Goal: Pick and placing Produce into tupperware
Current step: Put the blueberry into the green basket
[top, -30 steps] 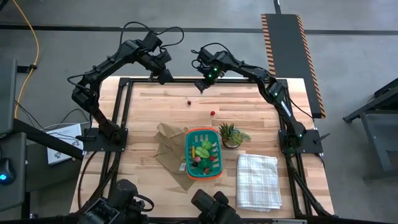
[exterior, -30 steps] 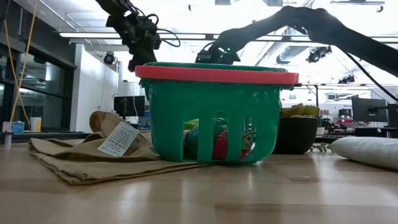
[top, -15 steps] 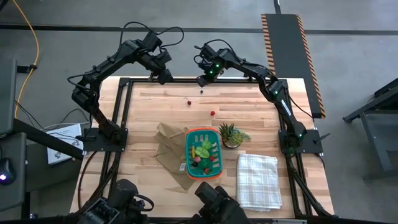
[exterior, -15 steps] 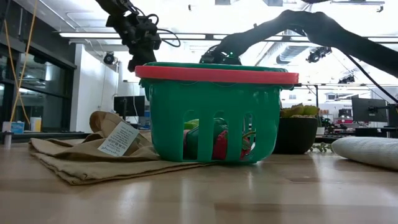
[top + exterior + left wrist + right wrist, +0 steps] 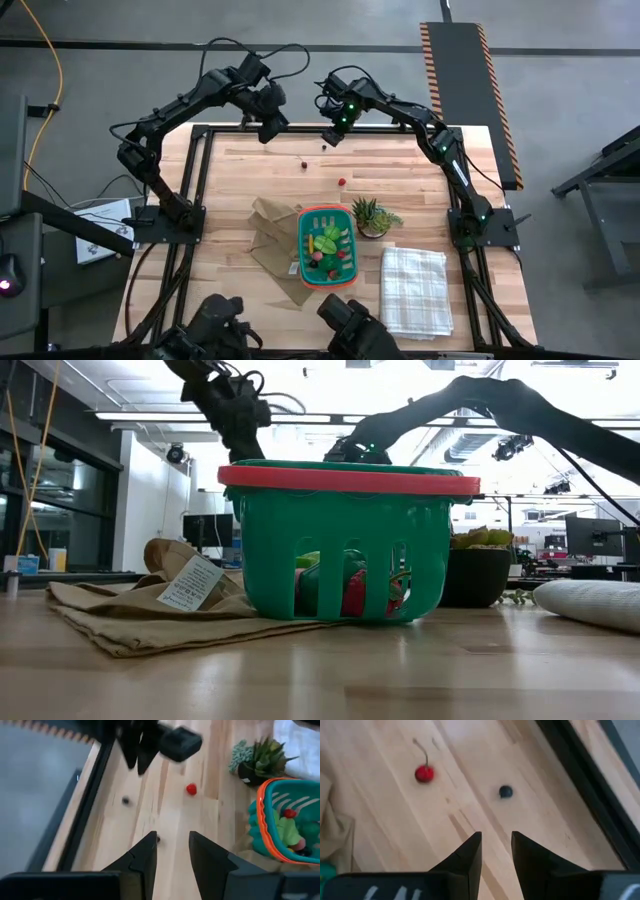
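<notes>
1. Two grippers hang empty, fingers parted narrowly: right gripper (image 5: 331, 138) just above a dark berry (image 5: 506, 792); left gripper (image 5: 270, 128) hovers nearby.
2. Ahead of it lies a red cherry (image 5: 424, 773).
3. Well beyond, the tupperware (image 5: 301, 250) waits, holding sorted produce (image 5: 327, 240).

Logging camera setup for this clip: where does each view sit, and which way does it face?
High: overhead, straight down; both arms, left gripper, right gripper, basket.
Low: table height, level across; basket close, arms above.
Left wrist: past its own fingers at the tabletop; right gripper beyond.
Right wrist: down past its own fingers.
Shared: both wrist views show the red cherry and dark berry.
</notes>
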You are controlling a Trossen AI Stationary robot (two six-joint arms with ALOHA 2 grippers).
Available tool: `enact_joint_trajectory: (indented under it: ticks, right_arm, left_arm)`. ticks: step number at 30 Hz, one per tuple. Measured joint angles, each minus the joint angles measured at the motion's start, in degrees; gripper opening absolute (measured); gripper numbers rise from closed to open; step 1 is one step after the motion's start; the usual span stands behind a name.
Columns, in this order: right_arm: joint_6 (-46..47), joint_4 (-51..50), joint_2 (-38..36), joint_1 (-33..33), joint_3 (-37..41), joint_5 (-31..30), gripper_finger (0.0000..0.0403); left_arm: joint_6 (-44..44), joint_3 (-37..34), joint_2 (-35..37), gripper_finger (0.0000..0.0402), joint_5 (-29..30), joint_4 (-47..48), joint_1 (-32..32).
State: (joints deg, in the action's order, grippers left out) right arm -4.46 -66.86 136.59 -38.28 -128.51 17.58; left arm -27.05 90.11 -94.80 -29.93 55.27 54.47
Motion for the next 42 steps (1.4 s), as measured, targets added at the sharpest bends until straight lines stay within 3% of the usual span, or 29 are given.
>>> enact_joint_trajectory:
  ticks: [3,8,16,25,42]
  right_arm:
    - [-2.05,-3.17,0.00,-0.15,-0.01,0.91,0.0096]
    - [-1.98,-8.30,0.00,-1.49,-0.01,2.78,0.0096]
    - [-0.47,-8.59,-2.28,-3.86,-0.02,2.77,0.0096]
    - [1.61,-7.98,-9.02,-7.60,-0.02,2.51,0.0096]
    - [6.30,-9.02,-17.59,-10.12,-0.02,1.93,0.0096]
  left_arm:
    - [-0.49,0.00,-0.52,0.0101,-3.06,-3.83,-1.09]
    - [5.79,-0.02,-3.36,0.0101,-10.96,-8.46,0.40]
    - [10.15,-0.02,-10.36,0.0101,-20.27,-8.88,2.35]
    - [7.55,-0.04,-16.73,0.0101,-18.69,-11.43,2.16]
    - [-4.32,-0.04,-18.01,0.0101,-18.24,-28.73,1.54]
